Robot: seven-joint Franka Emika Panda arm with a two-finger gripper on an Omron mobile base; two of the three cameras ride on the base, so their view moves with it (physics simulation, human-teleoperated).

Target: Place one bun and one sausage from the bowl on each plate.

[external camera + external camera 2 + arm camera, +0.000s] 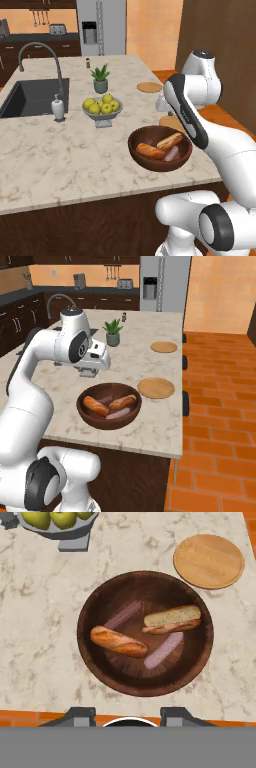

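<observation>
Nothing is plated yet, so the first pick looks pending; the bowl [145, 633] sits near the counter's front edge holding the golden bun [119, 642], two sausages [163, 650] and the split bun [172, 619]; nearest plate [209, 560] lies bare beside it; gripper [128, 713] hovers above, fingers apart, empty; next, descend onto one bun.

A home kitchen is shown, rendered. A marble-topped island bench [60, 155] is fitted with a dark sink [32, 97] and an arched tap [42, 57], with a soap dispenser [58, 107] set beside it. A steel fridge [100, 25] is placed against the back wall, flanked by dark wood cabinets [35, 50]; a toaster [57, 29] is seen on the rear counter and utensils [40, 17] are hung on the orange wall. The floor [220, 421] is laid in terracotta brick. A potted plant [100, 78] and a footed fruit bowl [102, 107] are set on the bench.
</observation>
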